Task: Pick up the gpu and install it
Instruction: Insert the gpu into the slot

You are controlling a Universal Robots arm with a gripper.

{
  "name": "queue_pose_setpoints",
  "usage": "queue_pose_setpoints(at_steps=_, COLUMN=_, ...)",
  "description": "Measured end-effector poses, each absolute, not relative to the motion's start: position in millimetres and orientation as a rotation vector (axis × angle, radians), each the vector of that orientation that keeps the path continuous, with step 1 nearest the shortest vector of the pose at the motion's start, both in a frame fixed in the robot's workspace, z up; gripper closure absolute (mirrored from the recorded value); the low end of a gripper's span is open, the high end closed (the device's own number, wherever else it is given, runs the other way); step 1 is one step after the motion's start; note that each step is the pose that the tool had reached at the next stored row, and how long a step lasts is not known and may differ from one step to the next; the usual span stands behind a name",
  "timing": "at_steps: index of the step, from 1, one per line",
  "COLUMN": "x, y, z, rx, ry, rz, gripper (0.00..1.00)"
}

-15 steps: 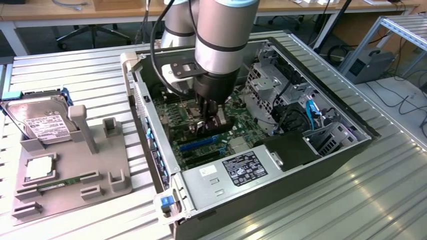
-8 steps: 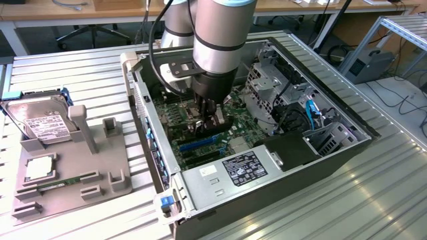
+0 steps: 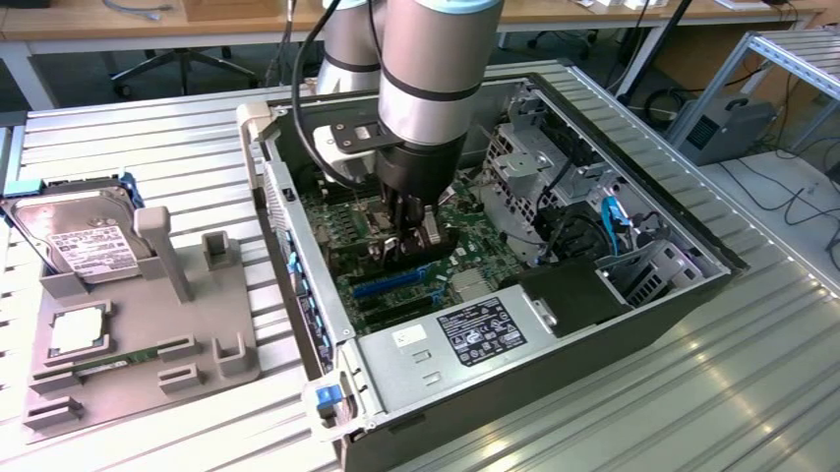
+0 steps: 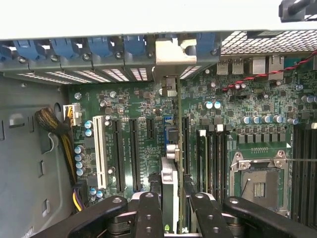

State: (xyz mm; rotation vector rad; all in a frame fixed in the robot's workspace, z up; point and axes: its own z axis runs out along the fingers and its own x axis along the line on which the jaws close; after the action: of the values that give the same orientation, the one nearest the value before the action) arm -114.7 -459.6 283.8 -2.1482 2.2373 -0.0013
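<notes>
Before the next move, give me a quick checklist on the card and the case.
1. Card held: the fingers sit either side of the gpu, which stands on edge between them. Ok.
2. Card inside the computer case, over the motherboard: ok.
3. Bracket end facing the case's rear slot wall: ok.
4. Card lined up along an expansion slot, parallel to the white slot: ok.
5. Card fully seated in its slot: cannot tell, the edge is hidden under the card.
6. Yellow and black cable bundle apart from the card: ok.

gpu [image 4: 170, 191] upright on edge, above motherboard slot
</notes>
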Motion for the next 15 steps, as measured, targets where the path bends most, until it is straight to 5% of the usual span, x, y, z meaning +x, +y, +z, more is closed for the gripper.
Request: queue_pose_setpoints(at_steps=15, x=-117.1, y=-459.7, z=282.3, rx=-2.148, ry=2.237, rz=-0.002, gripper=0.73)
